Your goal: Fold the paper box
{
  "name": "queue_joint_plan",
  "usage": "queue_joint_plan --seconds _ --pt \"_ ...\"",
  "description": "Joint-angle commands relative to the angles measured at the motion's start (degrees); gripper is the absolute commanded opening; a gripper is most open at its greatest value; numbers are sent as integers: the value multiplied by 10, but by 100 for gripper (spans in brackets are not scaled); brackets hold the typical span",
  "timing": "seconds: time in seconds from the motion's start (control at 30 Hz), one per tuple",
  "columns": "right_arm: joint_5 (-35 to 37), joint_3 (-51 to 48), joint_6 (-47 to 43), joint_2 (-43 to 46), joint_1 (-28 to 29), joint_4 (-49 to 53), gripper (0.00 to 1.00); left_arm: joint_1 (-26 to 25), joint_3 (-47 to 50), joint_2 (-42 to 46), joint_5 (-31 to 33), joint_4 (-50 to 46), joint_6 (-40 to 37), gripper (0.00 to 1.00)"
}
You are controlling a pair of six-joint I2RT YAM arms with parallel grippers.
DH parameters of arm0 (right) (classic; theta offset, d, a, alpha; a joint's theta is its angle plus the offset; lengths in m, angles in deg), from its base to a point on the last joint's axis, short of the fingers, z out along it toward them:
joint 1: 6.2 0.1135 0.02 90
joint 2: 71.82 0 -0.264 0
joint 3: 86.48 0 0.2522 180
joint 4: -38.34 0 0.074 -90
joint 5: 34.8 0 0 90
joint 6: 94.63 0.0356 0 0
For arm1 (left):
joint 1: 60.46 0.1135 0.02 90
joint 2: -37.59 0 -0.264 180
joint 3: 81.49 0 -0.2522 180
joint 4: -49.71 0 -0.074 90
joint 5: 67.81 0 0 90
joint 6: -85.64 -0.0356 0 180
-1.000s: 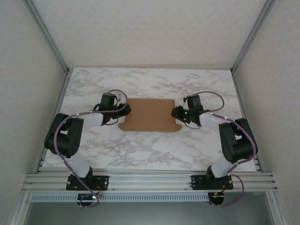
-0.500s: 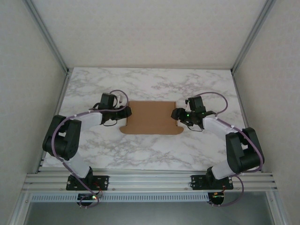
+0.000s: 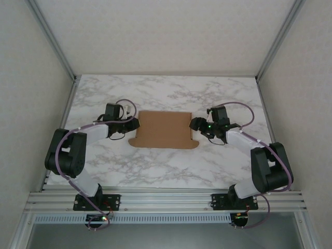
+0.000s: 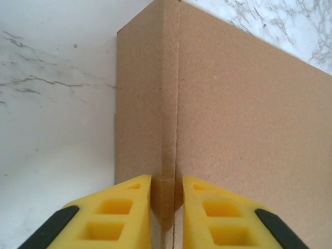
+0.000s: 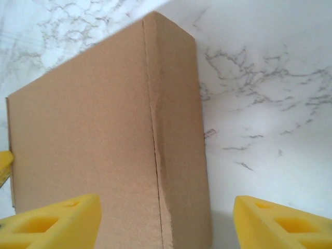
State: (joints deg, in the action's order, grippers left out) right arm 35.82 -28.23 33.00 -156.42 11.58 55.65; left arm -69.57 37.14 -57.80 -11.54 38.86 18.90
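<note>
As you look down, paper box (image 3: 165,129): on the surface (image 3: 166,168), between your hands.
Left hand (image 4: 167,182): pinching its left edge.
Right hand (image 5: 167,205): spread wide at the right edge.

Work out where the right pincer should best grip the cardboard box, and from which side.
Probably the narrow strip beyond the crease at the right end of the cardboard box. Come from that end: the strip is thin, its free edge faces the open right pincer, and the crease lets it hinge.

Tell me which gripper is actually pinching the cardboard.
The left gripper: it squeezes a raised crease of the paper box, while the right gripper stands wide open.
</note>
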Motion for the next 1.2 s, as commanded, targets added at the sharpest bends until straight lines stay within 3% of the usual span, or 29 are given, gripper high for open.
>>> queue_joint_plan --seconds 0.0,0.23,0.57,0.8,1.17 --pt "-28 -6 9 -15 -4 -34 72 17 11 -12 -2 -19 -20 14" --pt "-74 -25 36 -69 -13 -121 87 45 9 -35 3 -30 -25 7" --pt "-149 -7 48 -142 -13 -174 85 59 9 -50 25 -51 -38 4" --pt "-204 24 59 -185 -17 -207 91 67 7 -65 41 -65 -50 0" --pt "-221 58 29 -183 -15 -136 92 74 8 -73 60 -75 -57 0"
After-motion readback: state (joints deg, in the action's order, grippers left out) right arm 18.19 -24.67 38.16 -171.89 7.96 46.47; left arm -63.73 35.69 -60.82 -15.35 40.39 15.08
